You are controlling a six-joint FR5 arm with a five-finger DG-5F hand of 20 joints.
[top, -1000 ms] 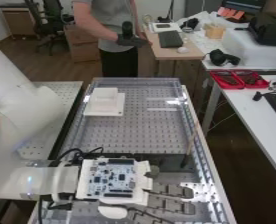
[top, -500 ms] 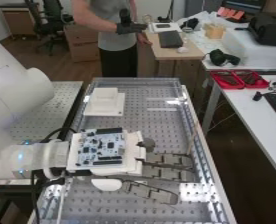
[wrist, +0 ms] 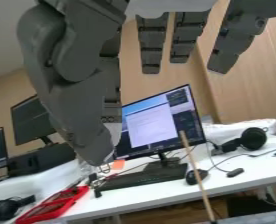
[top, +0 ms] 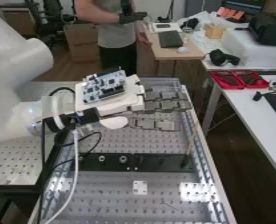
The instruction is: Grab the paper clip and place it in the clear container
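Note:
The hand is over the bench's far half in the high view, palm down, above the clear container. In the wrist view the hand's thumb hangs with its tip against a finger behind it. A thin wire loop, the paper clip, shows just below that tip, pinched there. The other fingers hang nearly straight and apart from the thumb. The contact on the clip is partly hidden by the thumb.
A black bar crosses the perforated bench, with a small white plate nearer. A thin wooden stick stands at the right. Red trays lie on the side table. Cables hang from the wrist.
The hand has moved from the bench's near part, past the black bar, to its far half, and has risen. The white block there is now covered by the hand.

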